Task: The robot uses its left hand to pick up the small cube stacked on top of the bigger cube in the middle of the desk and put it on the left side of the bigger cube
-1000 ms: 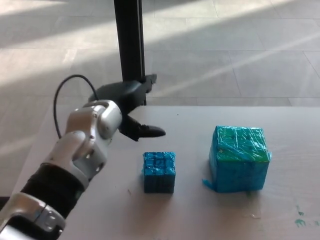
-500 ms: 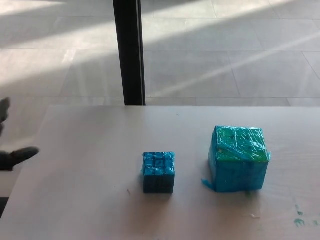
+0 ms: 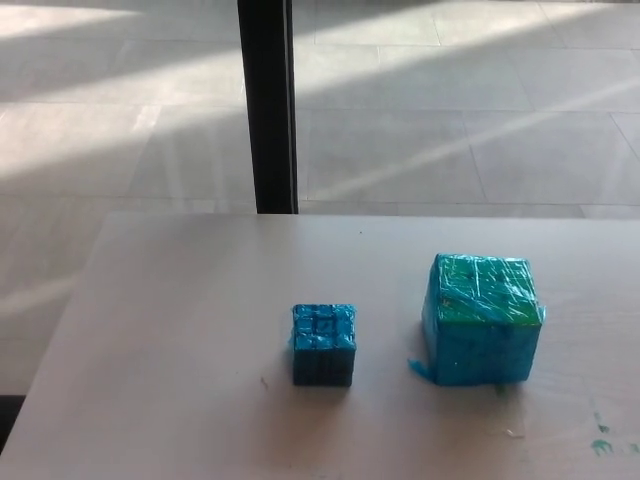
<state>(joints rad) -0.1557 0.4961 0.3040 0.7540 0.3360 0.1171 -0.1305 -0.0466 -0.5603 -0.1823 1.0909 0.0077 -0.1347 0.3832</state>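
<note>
My pale counter [image 3: 160, 330] carries the small cube [image 3: 324, 344] near its middle and the bigger cube [image 3: 484, 319] toward its right edge, apart.

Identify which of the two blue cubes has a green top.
The bigger cube, on the right; the small cube beside it is blue all over.

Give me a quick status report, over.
Both hands out of view. Small cube on the desk, left of big cube, apart. Nothing in the way.
</note>
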